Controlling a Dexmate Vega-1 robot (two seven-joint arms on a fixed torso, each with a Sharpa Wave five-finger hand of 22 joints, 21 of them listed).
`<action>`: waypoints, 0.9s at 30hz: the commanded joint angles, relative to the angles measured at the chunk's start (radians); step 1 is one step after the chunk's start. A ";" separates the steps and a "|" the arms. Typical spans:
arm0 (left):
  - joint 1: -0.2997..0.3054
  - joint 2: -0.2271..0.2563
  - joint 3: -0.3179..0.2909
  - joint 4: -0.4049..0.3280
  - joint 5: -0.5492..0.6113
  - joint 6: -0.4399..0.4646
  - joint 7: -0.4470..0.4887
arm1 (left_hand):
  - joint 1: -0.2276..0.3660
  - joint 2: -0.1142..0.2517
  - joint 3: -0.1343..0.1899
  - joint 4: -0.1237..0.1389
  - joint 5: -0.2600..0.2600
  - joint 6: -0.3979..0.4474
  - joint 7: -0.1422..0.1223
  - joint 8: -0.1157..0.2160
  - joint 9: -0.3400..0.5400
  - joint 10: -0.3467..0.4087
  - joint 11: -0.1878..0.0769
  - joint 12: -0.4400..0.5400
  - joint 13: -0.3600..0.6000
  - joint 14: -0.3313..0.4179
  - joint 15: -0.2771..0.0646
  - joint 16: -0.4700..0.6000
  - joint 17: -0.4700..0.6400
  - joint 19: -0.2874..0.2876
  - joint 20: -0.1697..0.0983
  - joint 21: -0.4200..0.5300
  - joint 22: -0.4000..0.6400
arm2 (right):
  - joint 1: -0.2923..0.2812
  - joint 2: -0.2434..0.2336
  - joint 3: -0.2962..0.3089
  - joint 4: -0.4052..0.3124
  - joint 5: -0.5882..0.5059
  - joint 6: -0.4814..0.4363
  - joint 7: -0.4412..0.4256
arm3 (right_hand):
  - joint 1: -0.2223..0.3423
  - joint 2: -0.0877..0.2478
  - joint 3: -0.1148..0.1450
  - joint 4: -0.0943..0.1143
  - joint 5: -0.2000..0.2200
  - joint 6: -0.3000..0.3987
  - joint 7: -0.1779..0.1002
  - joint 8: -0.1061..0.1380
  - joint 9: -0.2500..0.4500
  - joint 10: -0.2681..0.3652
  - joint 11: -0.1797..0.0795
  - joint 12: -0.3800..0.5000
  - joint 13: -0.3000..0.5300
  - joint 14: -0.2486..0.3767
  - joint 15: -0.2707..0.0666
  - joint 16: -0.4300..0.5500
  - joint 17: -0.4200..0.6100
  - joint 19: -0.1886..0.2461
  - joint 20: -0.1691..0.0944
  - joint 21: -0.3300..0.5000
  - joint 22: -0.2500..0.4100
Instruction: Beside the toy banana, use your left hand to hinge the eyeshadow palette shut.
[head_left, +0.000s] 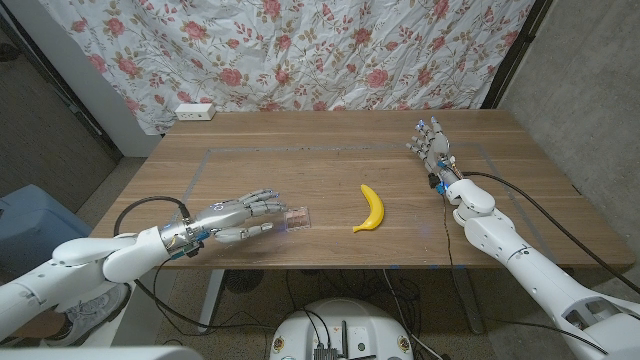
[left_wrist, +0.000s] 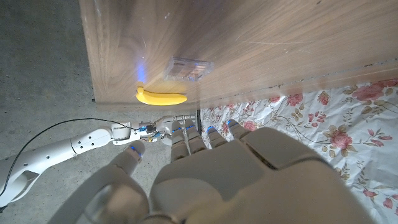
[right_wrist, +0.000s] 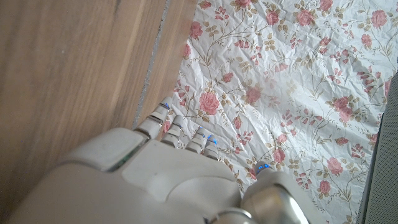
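Floral cloth hangs behind the wooden table. Near its front edge the eyeshadow palette lies just left of the toy banana, already flat. Left hand – fingers apart, empty – reaches toward it; a careless push could slide it into the banana.

Head view's evenly lit, soft indoor light, pretty sharp overall, only faint shadows under the toy banana and left hand. Left wrist pic: blue glare spot on the counter at approx 11 o'clock, hand up close is blurry. Right wrist pic is bright, a bit washed out.
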 joint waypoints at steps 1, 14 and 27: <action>-0.021 0.016 0.059 -0.010 0.055 0.041 0.046 | -0.010 0.123 -0.006 0.000 0.006 -0.012 0.000 -0.003 0.000 -0.009 0.000 0.006 0.002 -0.013 -0.001 0.006 0.005 -0.115 -0.006 0.006 0.005 | 0.000 0.000 0.000 0.000 0.000 0.000 0.000 | -0.001 0.110 -0.001 0.008 0.004 0.001 -0.007 0.005 0.002 0.002 -0.009 0.005 0.005 -0.004 -0.140 0.003 0.003 0.006 -0.001 0.004 0.002; -0.049 0.026 0.114 -0.028 0.063 0.090 0.049 | -0.011 0.122 -0.019 0.001 0.006 -0.032 0.012 -0.003 0.000 -0.033 0.005 0.004 0.002 -0.036 -0.002 0.005 0.005 -0.135 -0.010 0.009 0.006 | 0.000 -0.001 0.000 -0.001 0.000 0.000 0.000 | -0.001 0.110 -0.001 0.008 0.004 0.001 -0.007 0.005 0.002 0.002 -0.009 0.005 0.005 -0.004 -0.139 0.004 0.003 0.006 -0.001 0.004 0.002; -0.064 0.043 0.146 -0.050 0.041 0.147 0.015 | -0.012 0.121 -0.031 0.001 0.006 -0.044 0.020 -0.002 0.000 -0.048 0.017 0.004 0.002 -0.049 0.003 0.007 0.005 -0.149 -0.010 0.011 0.006 | 0.000 0.000 0.000 -0.001 0.000 0.000 0.000 | -0.001 0.110 -0.001 0.008 0.004 0.001 -0.007 0.005 0.002 0.002 -0.009 0.005 0.005 -0.004 -0.139 0.003 0.003 0.006 -0.001 0.004 0.002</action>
